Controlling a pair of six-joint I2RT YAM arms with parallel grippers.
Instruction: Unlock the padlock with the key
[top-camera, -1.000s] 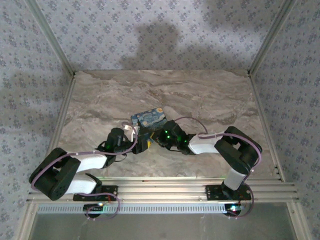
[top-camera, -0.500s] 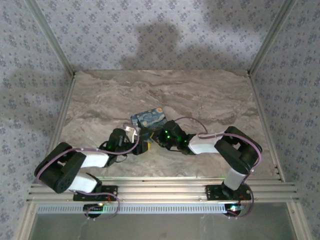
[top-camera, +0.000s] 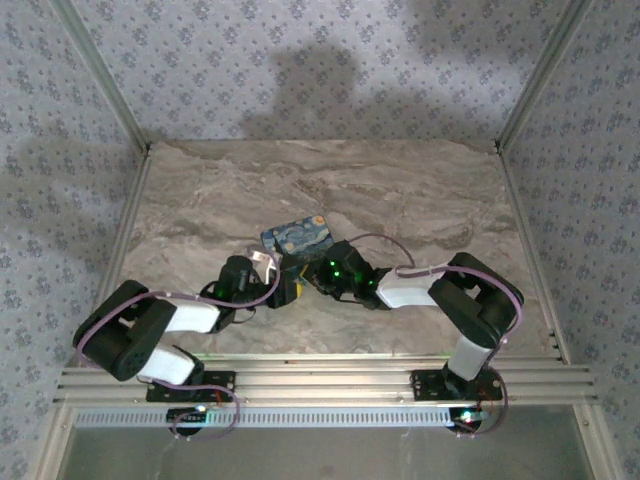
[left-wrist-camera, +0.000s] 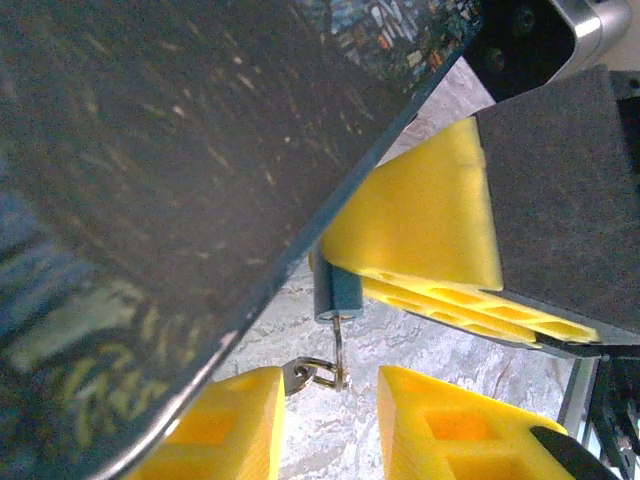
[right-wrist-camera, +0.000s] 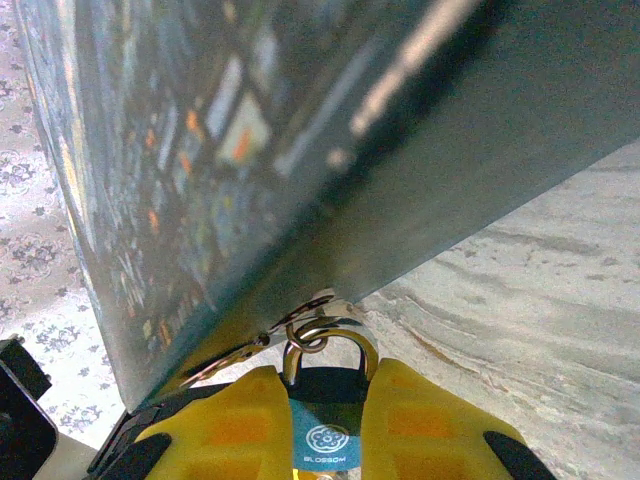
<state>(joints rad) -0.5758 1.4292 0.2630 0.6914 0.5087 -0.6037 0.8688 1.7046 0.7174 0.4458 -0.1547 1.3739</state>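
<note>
Top view: starry-print blue box (top-camera: 297, 233) centre-frame on marble table (top-camera: 430, 190), both arms meeting just below its near edge.

R wrist view: R gripper (right-wrist-camera: 325, 385) clamped on padlock (right-wrist-camera: 325, 432), a small blue body w/ white logo at bottom centre, pinched btw both yellow fingers (right-wrist-camera: 235, 420). Brass shackle (right-wrist-camera: 330, 340) hooked up thru metal hasp (right-wrist-camera: 250, 350) on box edge, box side across upper part of frame.

L wrist view: padlock underside at centre. Key (left-wrist-camera: 340, 345), a thin metal sliver, hanging straight down from it; can't tell how deep in. Small ring (left-wrist-camera: 308, 376) on its lower end, just beside frame-left finger (left-wrist-camera: 235, 425). L gripper (left-wrist-camera: 330, 405) at bottom edge, jaws apart, not clamped on key. Marble seen thru gap.
</note>
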